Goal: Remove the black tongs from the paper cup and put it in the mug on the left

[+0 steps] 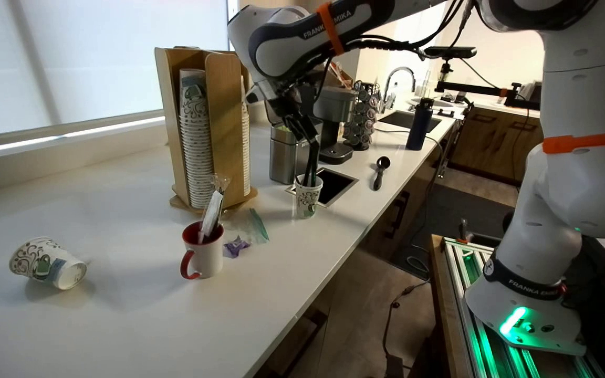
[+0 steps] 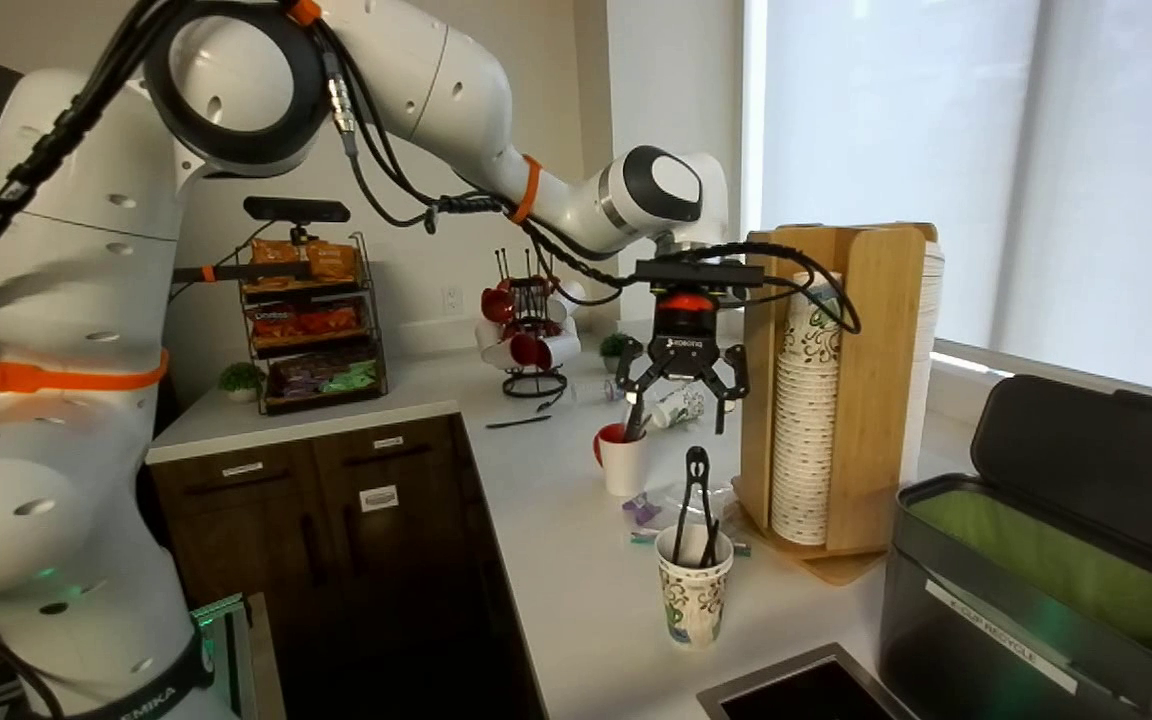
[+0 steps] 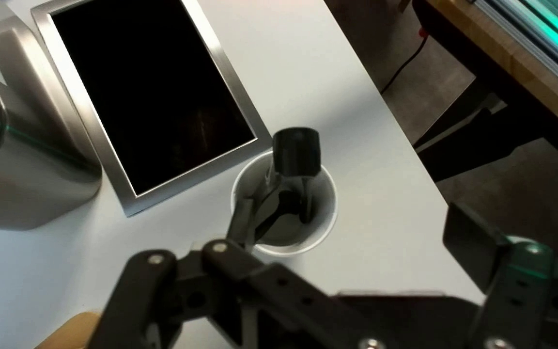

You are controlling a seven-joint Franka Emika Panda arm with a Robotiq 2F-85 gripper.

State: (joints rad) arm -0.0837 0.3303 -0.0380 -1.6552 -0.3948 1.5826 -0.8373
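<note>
Notably, cup [image 2: 693,605] below hand [image 2: 677,416] shows its pattern only in both exterior views; tongs [image 3: 297,154] inside. Hand points down, spread wide, gripping nothing.

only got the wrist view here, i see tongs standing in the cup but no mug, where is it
Observer: Both exterior views show the mug upright on the counter, on the opposite side of the cup from the metal frame in your view.
Operator: ok is it empty
Observer: No, in an exterior view a packet leans out of its mouth.
Operator: anything beyond it
Observer: Yes, both exterior views show another cup lying on its side past the mug.
</note>
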